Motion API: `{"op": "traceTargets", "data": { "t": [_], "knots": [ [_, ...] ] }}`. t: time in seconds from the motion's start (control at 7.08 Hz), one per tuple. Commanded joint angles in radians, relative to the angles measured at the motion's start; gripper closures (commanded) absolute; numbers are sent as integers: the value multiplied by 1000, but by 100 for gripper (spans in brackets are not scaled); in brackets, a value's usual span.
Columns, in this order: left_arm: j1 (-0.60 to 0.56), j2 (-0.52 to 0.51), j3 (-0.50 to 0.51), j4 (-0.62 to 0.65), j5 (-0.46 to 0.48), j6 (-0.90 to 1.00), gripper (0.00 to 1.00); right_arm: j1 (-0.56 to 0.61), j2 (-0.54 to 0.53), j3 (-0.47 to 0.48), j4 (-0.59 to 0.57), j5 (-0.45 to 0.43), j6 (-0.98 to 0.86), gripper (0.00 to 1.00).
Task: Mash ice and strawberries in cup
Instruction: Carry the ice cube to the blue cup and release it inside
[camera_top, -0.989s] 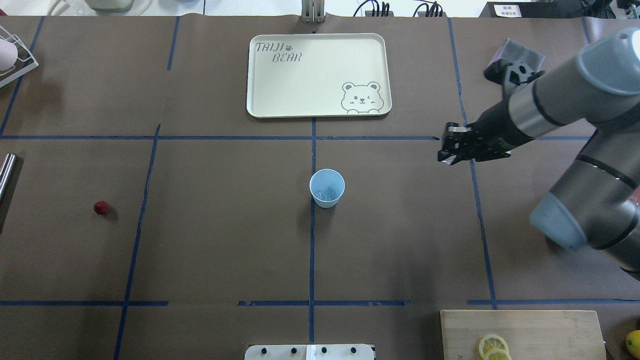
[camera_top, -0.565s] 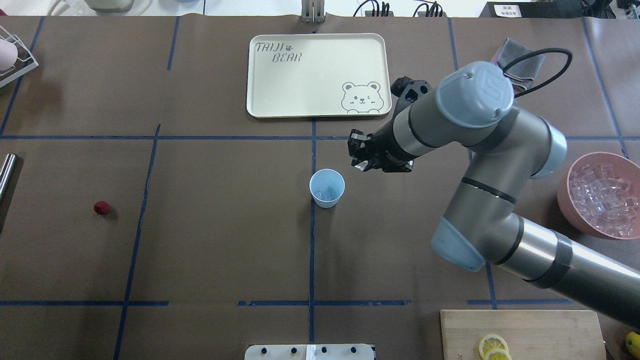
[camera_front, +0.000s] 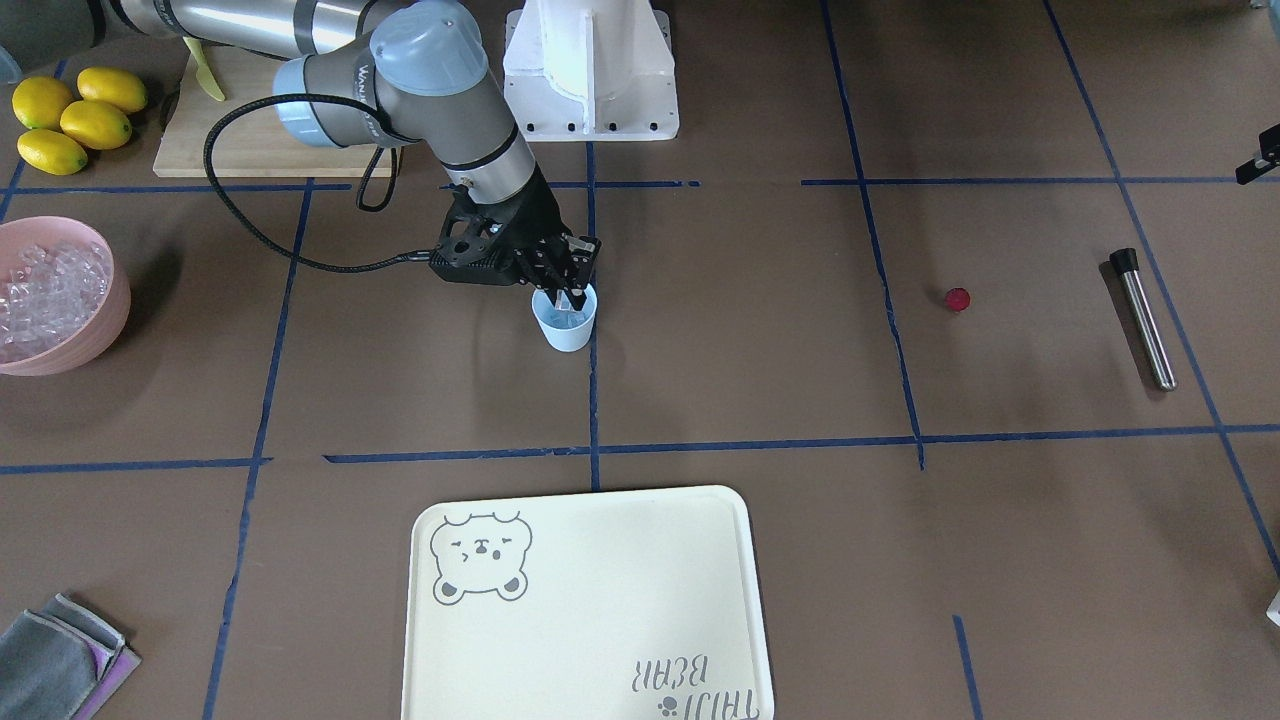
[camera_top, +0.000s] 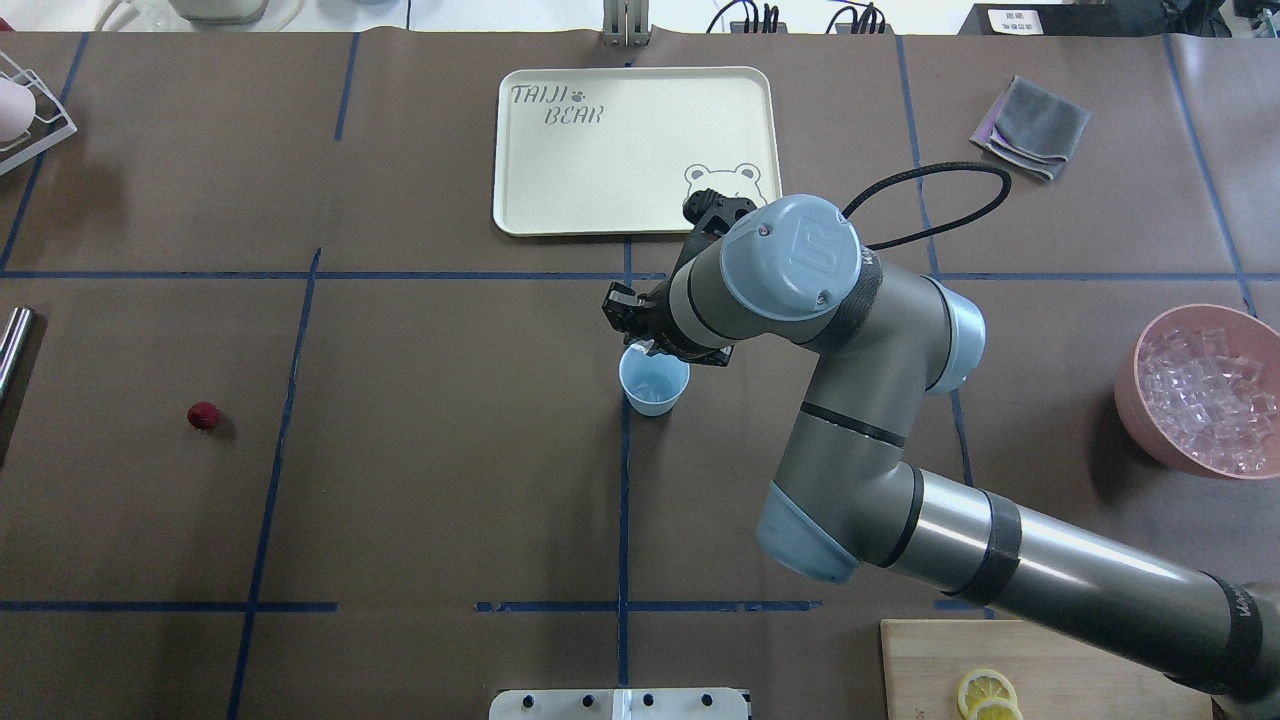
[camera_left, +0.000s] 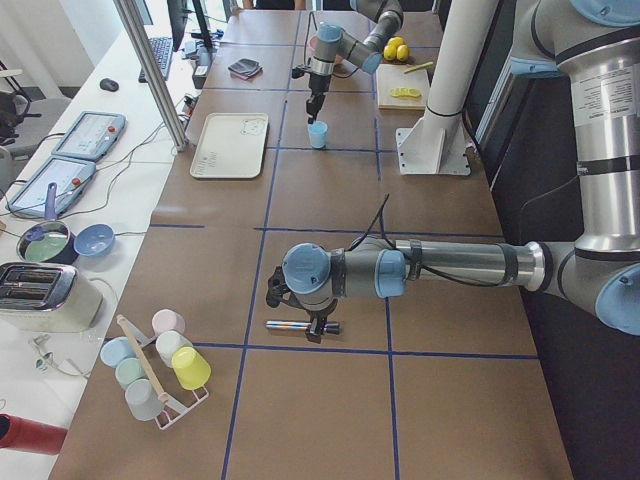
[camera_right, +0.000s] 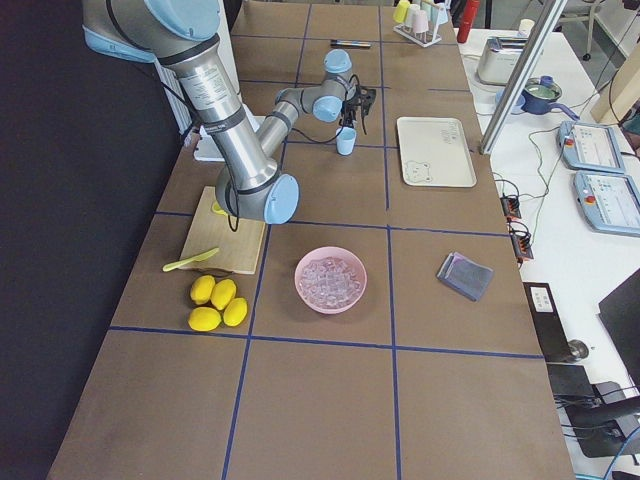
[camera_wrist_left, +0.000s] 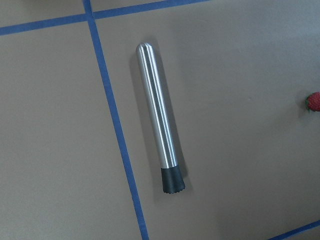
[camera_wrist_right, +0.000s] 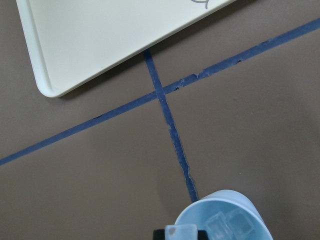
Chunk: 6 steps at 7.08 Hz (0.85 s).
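Observation:
The light blue cup stands at the table's middle and holds clear ice cubes. My right gripper hangs over the cup's far rim, shut on one small clear ice cube; it also shows in the front view above the cup. The red strawberry lies alone on the table far to the left. My left gripper hovers over a steel muddler; it is wide open.
A pink bowl full of ice stands at the right edge. A cream tray lies beyond the cup, a grey cloth at the far right. A cutting board with lemon slices lies near right, beside whole lemons.
My right arm has swung from the table's right side to the middle, carrying the ice cube over the cup. The cup and the strawberry have not moved.

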<state>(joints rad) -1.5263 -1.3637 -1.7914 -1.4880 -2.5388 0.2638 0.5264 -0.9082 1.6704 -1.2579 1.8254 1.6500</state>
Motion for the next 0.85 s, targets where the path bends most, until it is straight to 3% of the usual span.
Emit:
{"op": "traceTargets", "data": {
  "t": [0.0, 0.42, 0.57, 0.71],
  "knots": [
    [0, 0, 1, -2, 0, 0, 0, -3, -3, -3, 0, -2, -3, 88],
    [0, 0, 0, -2, 0, 0, 0, -8, -23, 8, -1, 5, -3, 65],
    [0, 0, 0, -2, 0, 0, 0, -9, -26, 8, 0, 5, -3, 51],
    [2, -2, 4, -3, 0, 2, 0, -11, -26, 11, -1, 3, -3, 1]
  ]
}}
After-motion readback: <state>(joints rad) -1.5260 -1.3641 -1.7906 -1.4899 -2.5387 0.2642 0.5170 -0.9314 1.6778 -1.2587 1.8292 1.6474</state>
